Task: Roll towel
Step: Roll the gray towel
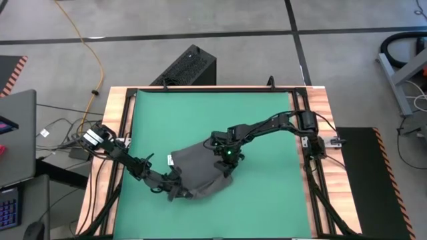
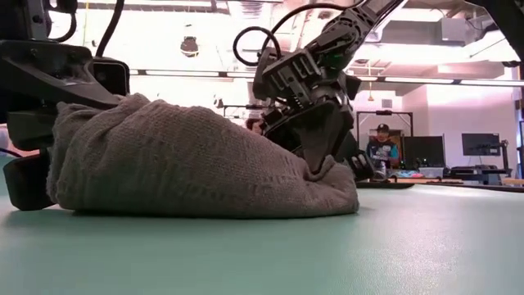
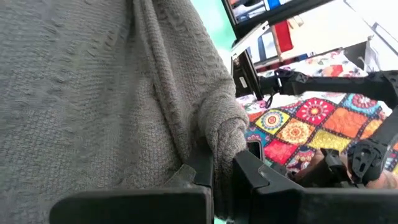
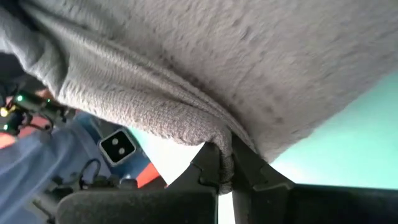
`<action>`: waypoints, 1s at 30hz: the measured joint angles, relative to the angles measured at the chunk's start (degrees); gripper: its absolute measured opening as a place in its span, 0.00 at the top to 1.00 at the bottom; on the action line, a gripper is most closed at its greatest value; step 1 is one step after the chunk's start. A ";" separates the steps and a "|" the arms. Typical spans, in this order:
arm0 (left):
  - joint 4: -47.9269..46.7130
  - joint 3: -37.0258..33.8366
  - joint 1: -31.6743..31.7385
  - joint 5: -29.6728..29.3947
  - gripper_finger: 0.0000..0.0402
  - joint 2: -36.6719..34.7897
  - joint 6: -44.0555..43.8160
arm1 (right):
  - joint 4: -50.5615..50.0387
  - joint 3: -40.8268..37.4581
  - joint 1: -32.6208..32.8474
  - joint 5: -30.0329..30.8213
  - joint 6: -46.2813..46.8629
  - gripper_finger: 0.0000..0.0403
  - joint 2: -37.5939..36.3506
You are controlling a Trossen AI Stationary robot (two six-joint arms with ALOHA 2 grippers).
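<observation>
The dark grey towel (image 1: 197, 172) lies bunched in a mound on the green mat (image 1: 267, 193), its underside resting on the mat in the low view (image 2: 188, 164). A small white tag (image 1: 169, 160) shows at its left edge. My left gripper (image 1: 176, 191) is shut on the towel's near left part. My right gripper (image 1: 227, 164) is shut on the towel's right part and shows in the low view (image 2: 321, 160) at the mound's right end. My left gripper pinches a bunched, rounded fold of the towel (image 3: 222, 140) between its two fingers, several layers thick. The cloth rises past the fingers and drapes slack. My right gripper pinches a thin folded edge of the towel (image 4: 222, 149) between its two fingers, slanting down from above at the mound's right end (image 2: 327, 168). The cloth there sits just above the mat.
The mat has free room to the right (image 1: 273, 167) and far side (image 1: 213, 113) of the towel. The table's wooden rim and black frame (image 1: 313, 133) surround it. A person (image 2: 381, 147) and monitors show in the room beyond.
</observation>
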 joint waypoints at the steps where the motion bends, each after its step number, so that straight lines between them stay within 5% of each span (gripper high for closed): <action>1: -0.44 0.04 0.00 -0.29 1.00 -0.04 -0.64 | -0.06 0.02 -0.13 0.47 0.05 0.94 0.00; 13: -2.16 0.16 -0.52 -2.92 1.00 -0.11 -8.60 | -3.05 0.04 0.38 6.78 0.27 0.94 0.00; 30: -5.01 1.39 0.17 0.61 1.00 -0.33 -6.49 | -2.98 0.07 1.81 12.80 -0.43 0.90 -0.11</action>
